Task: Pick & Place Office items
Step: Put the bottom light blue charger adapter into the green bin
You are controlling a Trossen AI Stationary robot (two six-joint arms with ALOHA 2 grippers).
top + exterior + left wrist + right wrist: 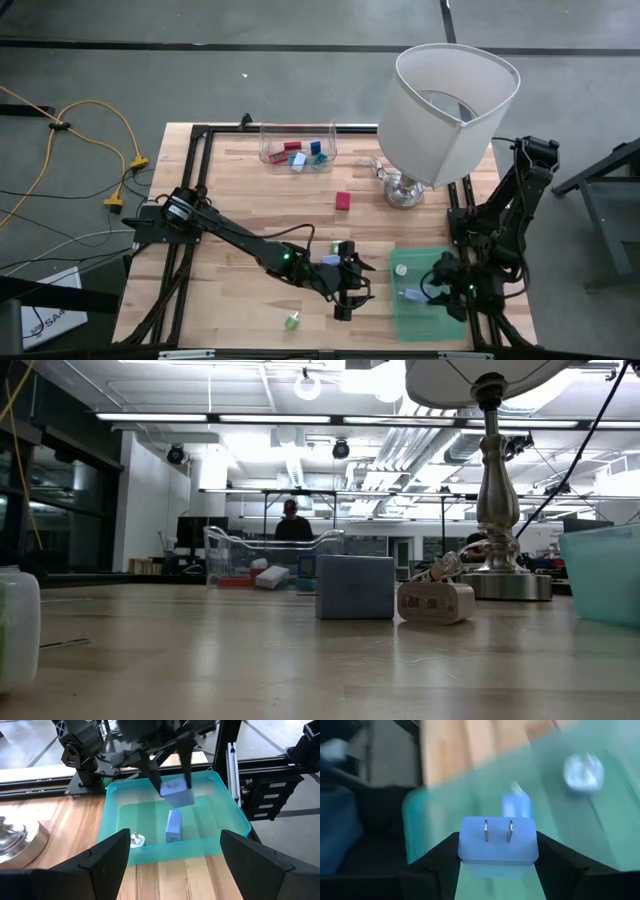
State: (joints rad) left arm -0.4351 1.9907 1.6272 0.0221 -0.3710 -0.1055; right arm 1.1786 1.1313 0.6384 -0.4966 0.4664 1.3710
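Right tool (pixel 497 851) is closed on a light-blue plug adapter (pixel 498 842), two metal prongs facing the wrist camera, jaws pinching its flat sides. It hangs above the teal bin (pixel 428 300) at the counter's (pixel 250 195) right front. In the left wrist view the same adapter (pixel 177 792) sits between the right arm's fingers, clear of the bin floor.

Judgement: the step is the drop. Lower until the adapter is inside the bin wall, then open over bare floor, away from the blue piece (pixel 174 826) and the white round item (pixel 137 840) already lying there.

Left tool (pixel 350 285) is wide open, holding nothing, near the counter's front centre, facing the bin.

Other items: red block (pixel 343 201) mid-counter, green piece (pixel 292 321) at the front, several in the clear tray (pixel 298 152) at the back.
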